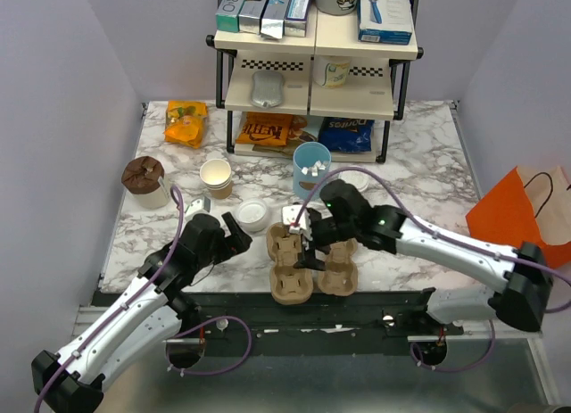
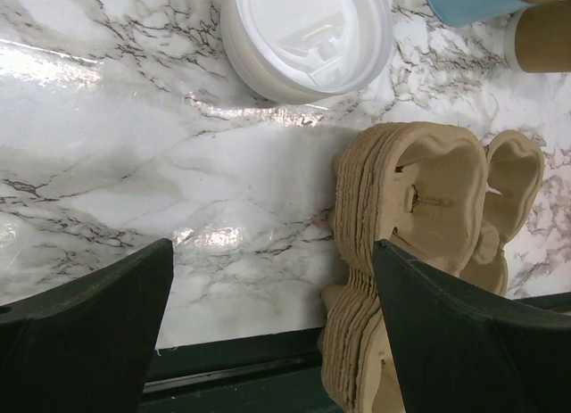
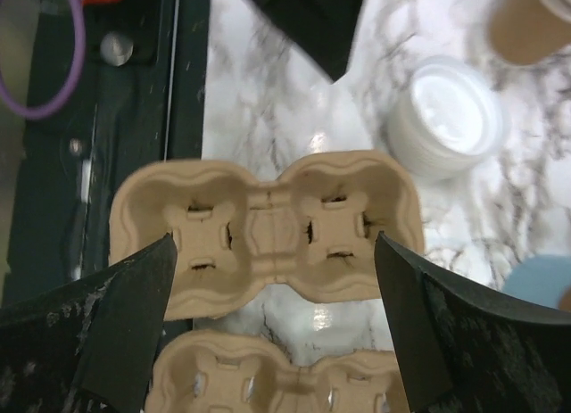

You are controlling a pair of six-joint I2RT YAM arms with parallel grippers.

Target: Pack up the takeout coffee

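Note:
The takeout coffee [image 1: 359,178] shows from above as a round white lid right of the blue cup [image 1: 311,168], partly behind my right arm. A tan cup side [image 2: 544,38] with a white edge shows in the left wrist view. Two tan pulp cup carriers [image 1: 285,263] [image 1: 340,268] lie side by side near the front edge. My right gripper [image 1: 308,248] [image 3: 274,243] is open and empty, hovering over both carriers [image 3: 268,221]. My left gripper [image 1: 234,233] [image 2: 272,252] is open and empty, low over the table, with its right finger beside the left carrier stack [image 2: 419,208].
A stack of white lids [image 1: 253,215] [image 2: 303,29] [image 3: 446,119] sits just ahead of my left gripper. An open tan cup [image 1: 217,177] and a brown-topped container [image 1: 144,179] stand at the left. A shelf [image 1: 317,83] with snacks is at the back. An orange bag [image 1: 526,208] stands off the table's right edge.

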